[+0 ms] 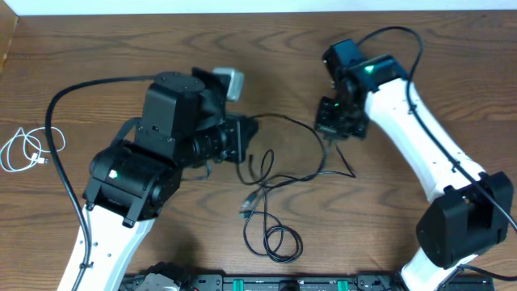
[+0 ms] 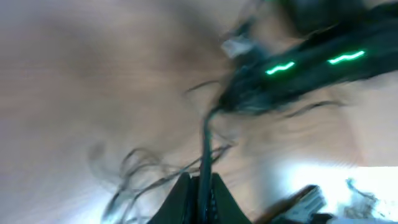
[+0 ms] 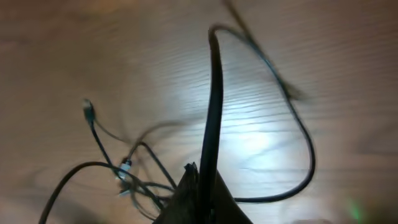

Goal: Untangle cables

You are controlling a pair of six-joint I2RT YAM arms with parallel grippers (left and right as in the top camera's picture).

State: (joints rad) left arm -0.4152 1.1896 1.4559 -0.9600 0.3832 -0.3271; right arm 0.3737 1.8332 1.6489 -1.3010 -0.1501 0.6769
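Several thin black cables (image 1: 262,190) lie tangled mid-table, ending in a small loop (image 1: 283,242) toward the front. My left gripper (image 1: 249,133) is at the tangle's left top and is shut on one black cable (image 2: 205,140), which runs up from between its fingers (image 2: 200,186). My right gripper (image 1: 327,129) is at the upper right and is shut on another black cable (image 3: 213,106), which rises and arcs away to the right. Small plug ends (image 3: 126,168) lie in the knot below it. A short white cable (image 1: 24,149) lies coiled alone at the far left.
The right arm's housing with green lights (image 2: 311,62) shows blurred across the left wrist view. A black rail (image 1: 258,283) runs along the table's front edge. Thick black arm cables (image 1: 56,129) loop beside each arm.
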